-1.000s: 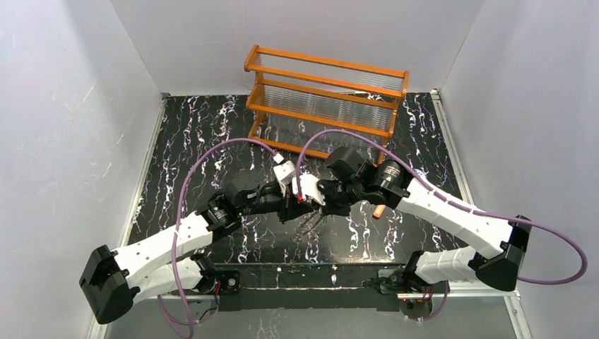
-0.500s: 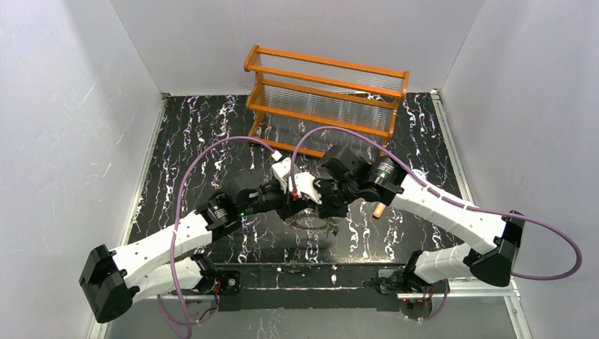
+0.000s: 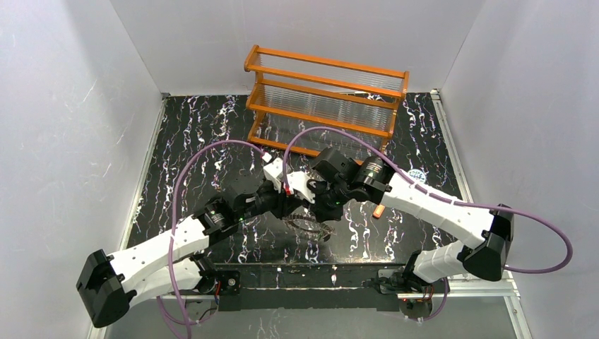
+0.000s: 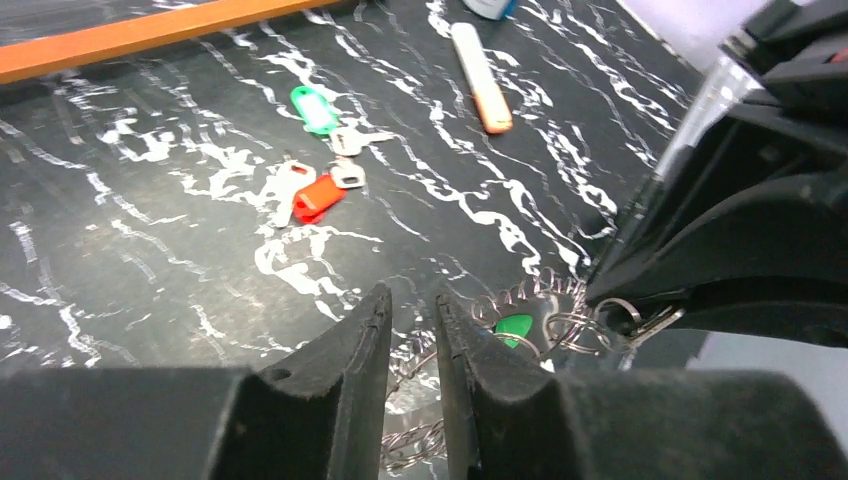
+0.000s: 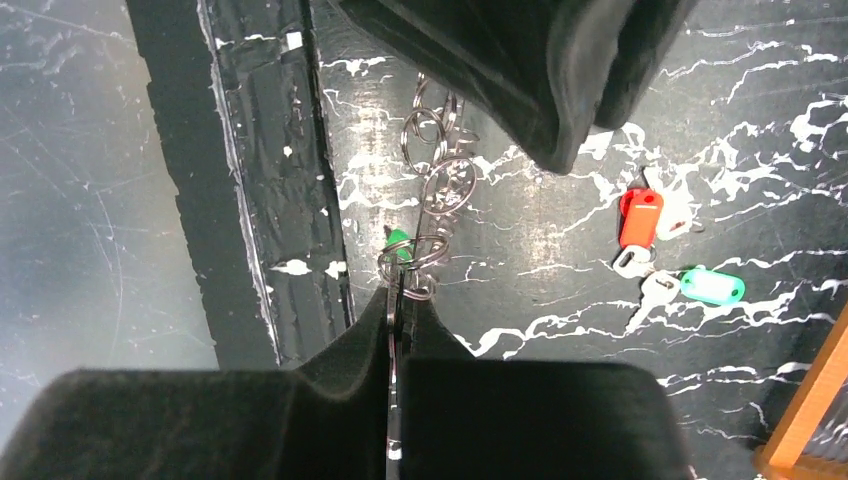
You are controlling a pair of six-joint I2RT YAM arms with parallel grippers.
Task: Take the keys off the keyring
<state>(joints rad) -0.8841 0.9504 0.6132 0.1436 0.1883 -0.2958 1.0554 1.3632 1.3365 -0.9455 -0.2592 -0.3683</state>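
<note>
- Black, white-veined bench (image 3: 191, 141), walled in white on three sides.
- Orange rack (image 3: 325, 92) standing along the far edge, right of the middle.
- Left gripper (image 4: 412, 300) reaching in from the near-left corner to mid-bench. Fingers drawn close with only a narrow slit between, and links of the keyring visible through that slit.
- Right gripper (image 5: 398, 300) reaching in from the near-right corner, tip to tip with the left one. Fingers pressed flat together, pinching one end loop of the keyring.
- Keyring (image 5: 445, 185), seen here as a string of linked silvery wire loops, hanging from the right gripper. Sits just off the middle of the bench, towards the near edge, directly beneath both sets of fingertips.
- Clear tube with an orange cap (image 4: 480, 75) lying flat, right of centre and apart from both grippers.
- Round blue-white lid (image 3: 417, 174) near the right edge, partly hidden by the right arm.
- Loose red key (image 4: 318, 197) and loose green key (image 4: 315, 108) lying off the ring towards the far edge, near the rack's foot, close together and well clear of both grippers.
- Hooked green key (image 5: 398, 238) threaded on the loop just beyond the right gripper's fingertips, only its head showing.
</note>
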